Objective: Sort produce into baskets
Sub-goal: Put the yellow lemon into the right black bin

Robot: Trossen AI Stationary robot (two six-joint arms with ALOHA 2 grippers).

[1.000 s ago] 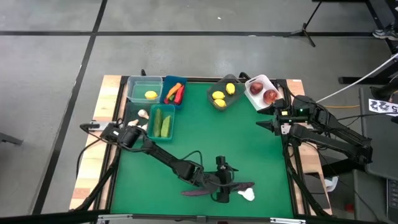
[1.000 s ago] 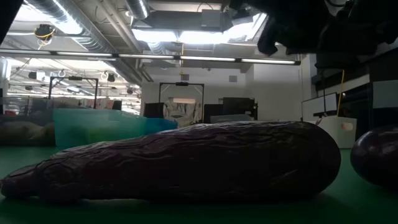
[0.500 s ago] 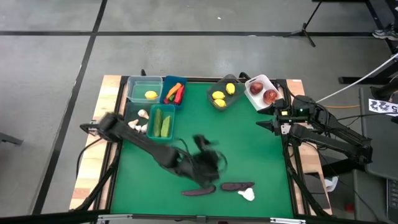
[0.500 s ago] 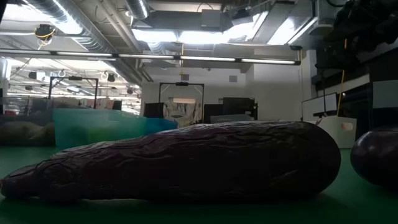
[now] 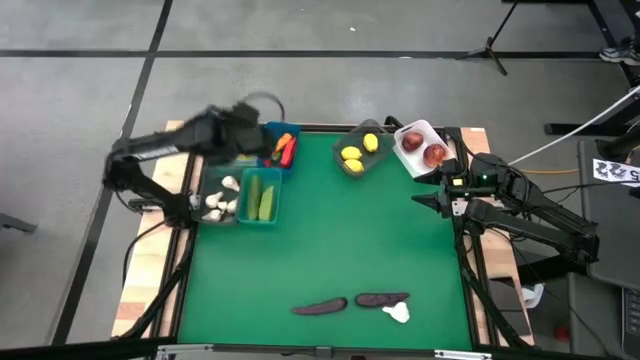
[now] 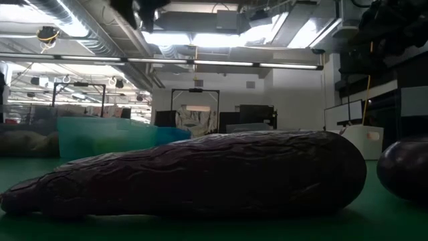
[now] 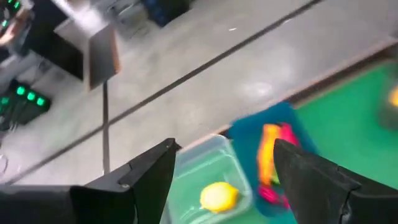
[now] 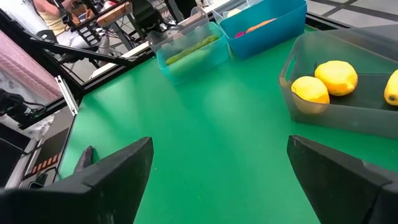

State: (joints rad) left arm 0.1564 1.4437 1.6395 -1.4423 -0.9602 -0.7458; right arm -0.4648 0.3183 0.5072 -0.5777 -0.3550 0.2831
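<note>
My left gripper [image 5: 243,132] hangs open and empty above the clear green tub [image 7: 208,168], which holds a lemon [image 7: 219,196]. The blue tub [image 5: 283,148] beside it holds a carrot and peppers [image 7: 272,158]. Two dark purple eggplants [image 5: 320,306] [image 5: 382,299] and a white garlic bulb [image 5: 397,314] lie on the green mat near the front edge. The low view shows one eggplant [image 6: 200,174] close up. My right gripper [image 5: 438,201] waits open and empty at the table's right edge.
A teal tub [image 5: 262,197] holds cucumbers, with garlic bulbs [image 5: 220,203] at its left. A grey tub [image 5: 360,150] holds lemons [image 8: 323,84]. A white tub [image 5: 420,148] holds apples. The mat's middle [image 5: 360,230] is bare.
My left arm has swung fast from the eggplants at the table's near edge, up and across to the far left corner, and now stands over the clear green tub. The eggplants and the garlic bulb at the front have stayed in place.
</note>
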